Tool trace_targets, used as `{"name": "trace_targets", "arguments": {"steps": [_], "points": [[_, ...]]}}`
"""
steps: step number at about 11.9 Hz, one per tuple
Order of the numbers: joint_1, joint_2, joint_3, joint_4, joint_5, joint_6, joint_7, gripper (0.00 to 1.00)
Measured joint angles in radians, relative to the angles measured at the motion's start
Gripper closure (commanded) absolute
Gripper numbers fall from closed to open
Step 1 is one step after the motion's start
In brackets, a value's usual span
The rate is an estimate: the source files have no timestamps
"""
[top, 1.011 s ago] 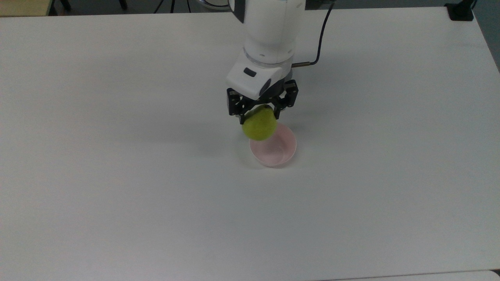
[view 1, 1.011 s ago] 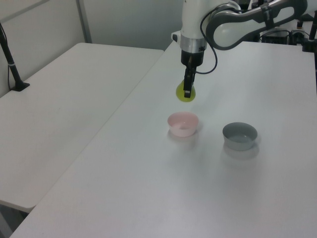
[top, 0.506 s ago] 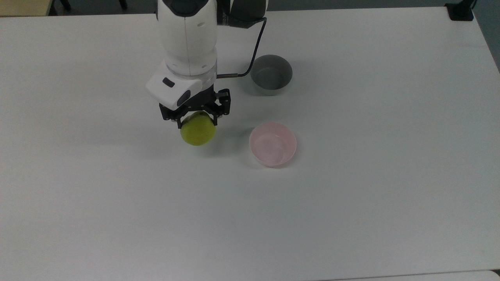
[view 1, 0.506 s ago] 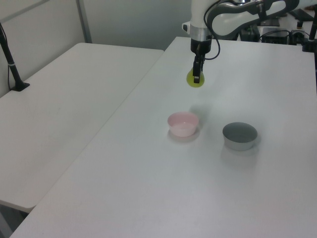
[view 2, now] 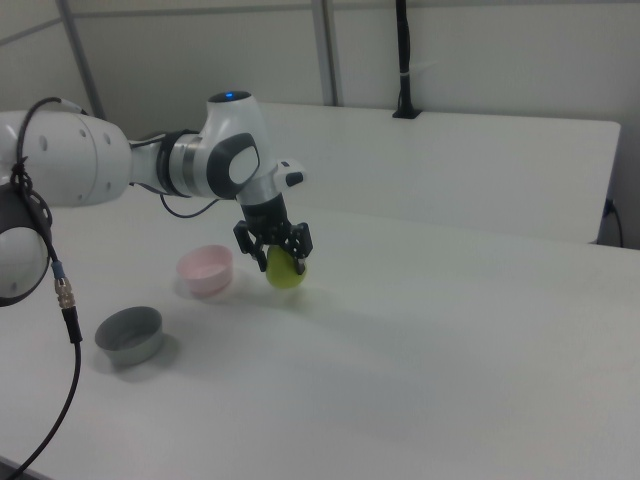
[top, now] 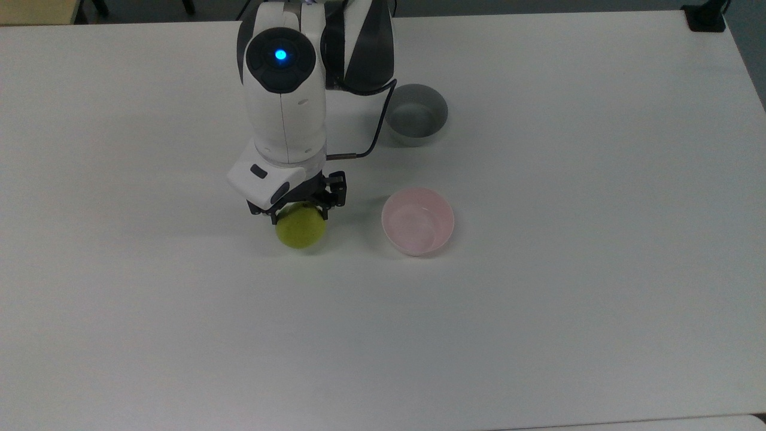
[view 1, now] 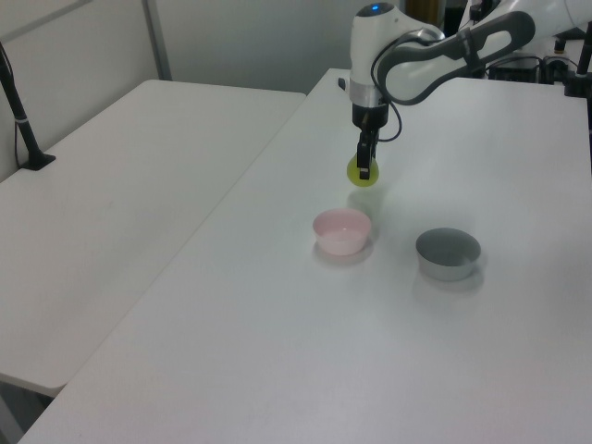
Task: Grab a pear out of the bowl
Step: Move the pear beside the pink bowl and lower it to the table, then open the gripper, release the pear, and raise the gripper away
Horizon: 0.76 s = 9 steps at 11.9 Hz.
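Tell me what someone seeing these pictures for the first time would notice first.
The bright yellow-green pear stands out most, gripped in the black claw of the white arm, low over the white table. In the top view it hangs to the left of the empty pale pink bowl. A grey bowl sits beyond the pink one, toward the top view's upper edge.
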Motion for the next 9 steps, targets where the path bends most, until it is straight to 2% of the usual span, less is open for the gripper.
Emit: {"name": "trace_targets", "arguments": {"steps": [2,3,5,9], "points": [[-0.003,0.029,0.0,-0.001,-0.02,0.038,0.0,0.27],[-0.004,0.04,0.0,-0.001,-0.022,0.063,0.0,0.23],[-0.004,0.054,0.0,-0.001,-0.022,0.105,0.0,0.02],[-0.008,0.054,0.0,0.001,-0.022,0.107,0.0,0.0]]}}
